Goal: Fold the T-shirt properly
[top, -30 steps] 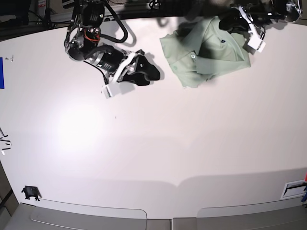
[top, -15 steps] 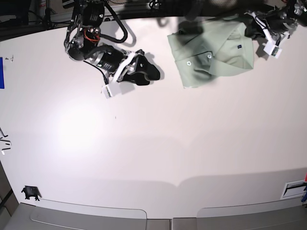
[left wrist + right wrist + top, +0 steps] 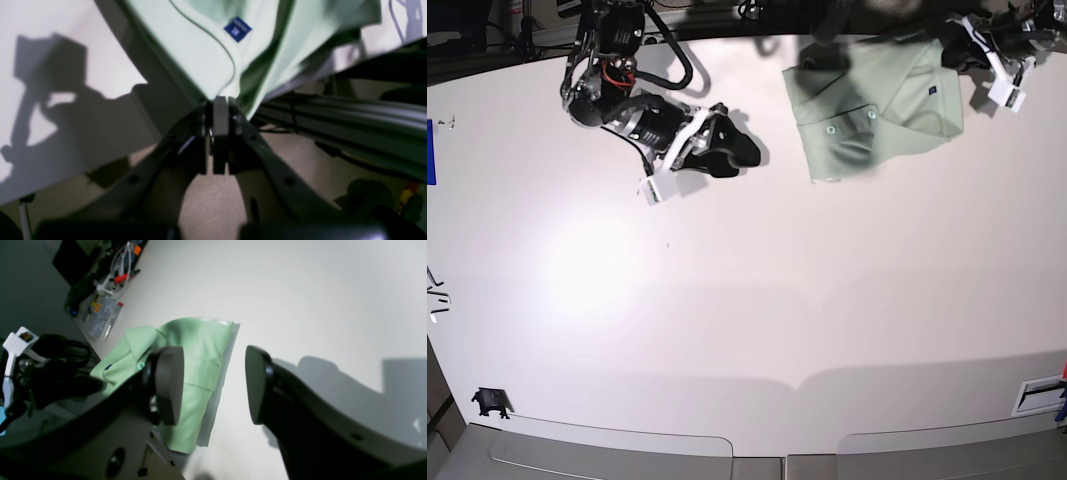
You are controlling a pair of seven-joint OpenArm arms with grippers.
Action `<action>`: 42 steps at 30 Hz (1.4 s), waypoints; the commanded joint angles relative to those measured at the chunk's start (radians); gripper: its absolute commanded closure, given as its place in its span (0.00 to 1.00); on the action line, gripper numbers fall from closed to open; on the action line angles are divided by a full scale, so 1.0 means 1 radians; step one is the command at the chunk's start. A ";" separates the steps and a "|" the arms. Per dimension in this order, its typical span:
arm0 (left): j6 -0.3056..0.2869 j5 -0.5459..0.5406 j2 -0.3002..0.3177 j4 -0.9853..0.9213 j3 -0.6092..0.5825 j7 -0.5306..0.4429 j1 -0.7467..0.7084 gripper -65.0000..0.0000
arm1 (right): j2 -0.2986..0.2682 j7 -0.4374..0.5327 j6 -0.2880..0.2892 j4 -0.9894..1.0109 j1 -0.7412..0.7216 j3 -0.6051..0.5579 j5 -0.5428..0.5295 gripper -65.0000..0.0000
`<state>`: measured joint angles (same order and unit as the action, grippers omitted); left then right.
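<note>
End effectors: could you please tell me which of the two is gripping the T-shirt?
The left end effector, shut on the T-shirt near its blue tag; the right end effector stands open, empty.

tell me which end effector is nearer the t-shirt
Left. The left end effector is pinched shut on the T-shirt edge; the right end effector hovers open above the table, apart from it.

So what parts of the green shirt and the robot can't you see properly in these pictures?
- Base view: the T-shirt has its far edge lost in dark shadow at the table's back edge.
- Base view: the left gripper is too small to show its grip.
- Left wrist view: the blue tag is too blurred to read.
- Right wrist view: the open right gripper covers part of the shirt.
</note>
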<state>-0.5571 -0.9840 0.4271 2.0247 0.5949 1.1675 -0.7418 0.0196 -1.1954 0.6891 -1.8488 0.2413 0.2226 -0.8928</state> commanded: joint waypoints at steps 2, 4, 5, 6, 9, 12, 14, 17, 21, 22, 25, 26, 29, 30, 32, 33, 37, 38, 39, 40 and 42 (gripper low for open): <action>-0.011 -0.013 0.011 0.017 0.006 -0.009 -0.009 1.00 | 0.000 0.019 0.007 -0.019 -0.008 -0.001 -0.031 0.57; -0.011 -0.013 0.011 0.017 0.006 -0.009 -0.009 1.00 | 0.000 0.012 0.008 -0.019 -0.008 -0.001 -0.031 0.57; -0.012 -0.013 0.011 0.017 0.006 -0.010 -0.009 0.92 | 0.000 0.007 0.008 -0.019 -0.008 -0.001 -0.032 0.57; -0.012 -0.013 0.011 0.017 0.006 -0.016 -0.009 0.79 | 0.000 0.001 0.007 -0.019 -0.008 -0.001 -0.032 0.57; -0.011 0.015 0.015 0.018 0.007 -0.033 -0.009 0.64 | 0.000 -0.021 0.008 -0.019 -0.008 -0.001 -0.052 0.57; -0.011 0.071 0.022 0.018 0.007 -0.047 -0.006 0.64 | 0.000 -0.093 0.009 -0.019 -0.005 -0.001 -0.175 0.57; -0.011 0.079 0.026 0.018 0.007 -0.087 -0.006 0.65 | 0.000 -0.135 0.009 -0.019 0.002 -0.003 -0.263 0.57; -0.011 0.075 0.024 0.018 0.007 -0.225 -0.004 0.82 | 0.000 -0.184 0.009 -0.019 0.021 -0.033 -0.348 0.64; -0.012 0.075 0.016 0.018 0.006 -0.337 0.039 1.00 | 0.000 -0.195 0.009 -0.019 0.045 -0.116 -0.317 0.99; -0.012 0.075 0.013 0.018 0.006 -0.340 0.061 1.00 | 0.000 -0.196 0.009 -0.019 0.047 -0.140 -0.301 1.00; -0.011 0.074 0.013 0.017 0.004 -0.329 0.125 1.00 | 0.000 -0.188 0.009 -0.019 0.047 -0.213 -0.207 1.00; -0.011 0.075 0.013 0.017 -0.002 -0.327 0.143 1.00 | 0.000 -0.174 0.009 -0.019 0.048 -0.235 -0.172 1.00; -0.011 0.076 0.013 0.017 -0.036 -0.323 0.183 1.00 | 0.000 -0.138 0.009 -0.019 0.050 -0.296 -0.062 1.00; -0.011 0.076 0.013 0.017 -0.054 -0.323 0.192 1.00 | 0.000 -0.125 0.009 -0.019 0.055 -0.311 -0.027 1.00; -0.011 0.096 0.005 0.017 -0.096 -0.325 0.204 1.00 | 0.000 -0.097 0.009 -0.019 0.069 -0.331 0.037 1.00; -0.011 0.104 -0.001 0.017 -0.118 -0.324 0.211 1.00 | 0.000 -0.084 0.009 -0.019 0.077 -0.336 0.063 1.00; -0.011 0.139 -0.024 0.017 -0.212 -0.344 0.231 1.00 | 0.000 -0.056 0.009 -0.019 0.106 -0.336 0.119 1.00; -0.012 0.160 -0.032 0.017 -0.237 -0.355 0.240 1.00 | 0.000 -0.045 0.009 -0.019 0.111 -0.336 0.138 1.00; -0.012 0.182 -0.039 0.015 -0.262 -0.360 0.250 1.00 | 0.000 -0.037 0.009 -0.018 0.112 -0.336 0.158 1.00; -0.011 0.203 -0.047 0.010 -0.287 -0.367 0.261 1.00 | 0.000 -0.029 0.009 -0.016 0.112 -0.336 0.178 1.00; -0.011 0.234 -0.055 -0.015 -0.336 -0.380 0.282 1.00 | 0.000 -0.006 0.009 -0.004 0.111 -0.336 0.212 1.00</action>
<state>-0.5648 -0.7372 0.3630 1.9984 0.2527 0.8070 -0.4580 0.0166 -1.2137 0.6922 -1.8400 0.3573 -0.1120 -0.6594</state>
